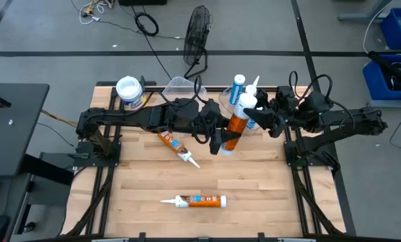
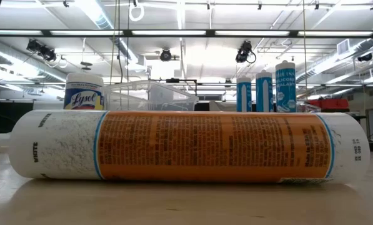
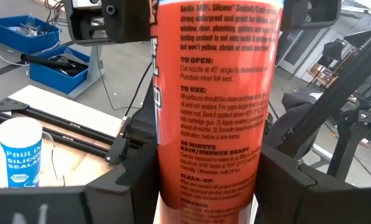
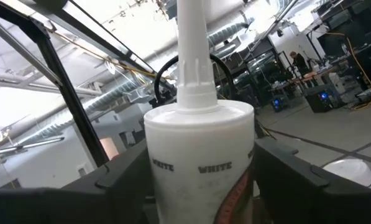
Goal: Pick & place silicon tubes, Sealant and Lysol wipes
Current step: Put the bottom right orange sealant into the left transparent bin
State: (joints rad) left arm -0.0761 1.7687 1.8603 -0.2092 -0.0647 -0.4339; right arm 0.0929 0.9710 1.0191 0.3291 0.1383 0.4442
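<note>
An orange sealant tube [image 1: 236, 125] with a white top end and nozzle stands tilted above the table's far middle, nozzle toward the far edge. My left gripper [image 1: 221, 141] is shut on its lower body, my right gripper [image 1: 254, 118] still open around its white top end. Two more orange tubes lie on their sides on the wood: one mid-table [image 1: 176, 145], one near the front edge [image 1: 199, 200], which fills the low view [image 2: 186, 147]. The Lysol wipes canister [image 1: 129, 93] stands on its base at the far left. Blue silicone tubes [image 2: 264, 92] stand upright at the far edge. My left gripper pinches the tube's orange printed body [image 3: 173, 155] between its two fingers [image 3: 120, 186], in the lower half. It comes level from the table's left and lies across the tube. The tube stands steeply tilted, clear of the table. My right gripper has the tube's white top end [image 4: 173, 165], just below the nozzle, between its two fingers [image 4: 284, 171]. It comes from the table's right, slanting slightly upward, across the tube.
A clear plastic bin [image 1: 180, 87] sits at the far edge beside the Lysol canister. A fan [image 1: 197, 33] and cables lie on the floor beyond the table. Bare wood [image 1: 254, 181] shows on the table's near half around the two lying tubes.
</note>
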